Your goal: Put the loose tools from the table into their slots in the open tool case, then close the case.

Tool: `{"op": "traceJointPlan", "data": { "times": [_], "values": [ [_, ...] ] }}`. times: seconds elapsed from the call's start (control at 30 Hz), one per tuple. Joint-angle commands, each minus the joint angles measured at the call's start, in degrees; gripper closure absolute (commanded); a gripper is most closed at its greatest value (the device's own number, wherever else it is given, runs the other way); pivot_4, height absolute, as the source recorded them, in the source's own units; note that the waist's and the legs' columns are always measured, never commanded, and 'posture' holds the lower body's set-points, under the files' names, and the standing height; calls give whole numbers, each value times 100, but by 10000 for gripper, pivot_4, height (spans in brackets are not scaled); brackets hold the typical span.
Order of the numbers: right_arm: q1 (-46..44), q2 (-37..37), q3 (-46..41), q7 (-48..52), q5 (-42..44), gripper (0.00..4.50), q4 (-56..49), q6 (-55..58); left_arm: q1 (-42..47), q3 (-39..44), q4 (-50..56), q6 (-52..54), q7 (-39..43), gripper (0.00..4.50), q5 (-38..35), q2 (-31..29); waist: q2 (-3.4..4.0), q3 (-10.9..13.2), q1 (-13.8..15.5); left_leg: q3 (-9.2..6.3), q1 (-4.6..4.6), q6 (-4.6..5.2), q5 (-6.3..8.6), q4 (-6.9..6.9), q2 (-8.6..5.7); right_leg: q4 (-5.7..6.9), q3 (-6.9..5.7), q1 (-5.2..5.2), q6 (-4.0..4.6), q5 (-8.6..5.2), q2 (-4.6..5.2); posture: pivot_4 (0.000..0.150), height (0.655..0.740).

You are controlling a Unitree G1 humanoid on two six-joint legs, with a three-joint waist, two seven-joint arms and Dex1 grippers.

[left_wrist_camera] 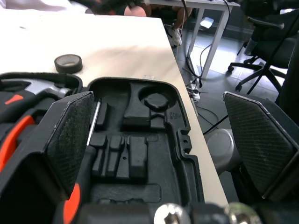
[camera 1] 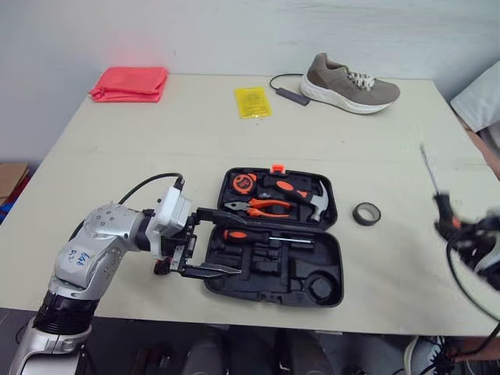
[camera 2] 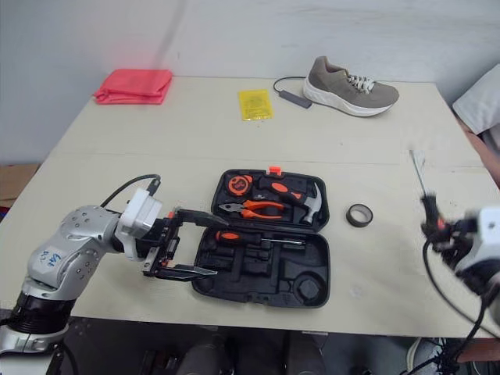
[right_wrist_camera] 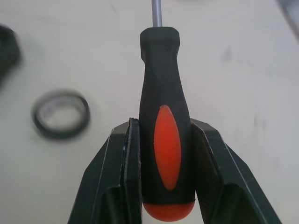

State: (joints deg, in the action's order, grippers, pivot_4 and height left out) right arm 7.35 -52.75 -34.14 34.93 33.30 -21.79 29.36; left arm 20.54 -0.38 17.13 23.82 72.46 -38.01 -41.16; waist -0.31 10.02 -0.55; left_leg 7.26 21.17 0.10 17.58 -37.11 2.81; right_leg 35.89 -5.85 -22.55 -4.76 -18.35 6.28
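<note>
The bench (camera 1: 156, 141) has a plain cream top crossed by one faint seam, and its far edge stands against a pale, unmarked wall (camera 1: 234, 31). A brown cardboard box (camera 1: 11, 180) sits on the floor beside its left side. Beyond the right end of the bench, the left wrist view shows a smooth grey floor (left_wrist_camera: 224, 107) brightly lit in patches, a white-legged desk (left_wrist_camera: 217, 39), black office chairs (left_wrist_camera: 271, 44) on star bases, and loose cables (left_wrist_camera: 194, 91) lying near the bench edge.
</note>
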Motion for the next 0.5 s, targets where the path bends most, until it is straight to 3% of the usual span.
{"op": "traceJointPlan", "data": {
  "times": [0.03,0.23,0.5],
  "values": [
    [-452,-635,688,1386,126,34743,-324,-410,-200,363,6,34,209,0,-142,-303,-12,7,-13,-6,1,-5,-2,-2,5,-1,0,1,4,-2,-5,1500,7400],
    [-1619,-1456,2574,2314,139,34743,-855,378,-386,661,-452,-132,308,0,100,-671,-32,24,59,-22,15,-8,-6,-15,8,3,-3,-1,13,-7,13,1500,7400],
    [-2797,-1062,4417,2385,-690,34743,-867,991,-439,636,-553,-289,238,0,254,-641,-36,26,44,-27,37,15,9,-36,0,-11,-15,-1,4,-2,43,1500,7400]
  ]
}}
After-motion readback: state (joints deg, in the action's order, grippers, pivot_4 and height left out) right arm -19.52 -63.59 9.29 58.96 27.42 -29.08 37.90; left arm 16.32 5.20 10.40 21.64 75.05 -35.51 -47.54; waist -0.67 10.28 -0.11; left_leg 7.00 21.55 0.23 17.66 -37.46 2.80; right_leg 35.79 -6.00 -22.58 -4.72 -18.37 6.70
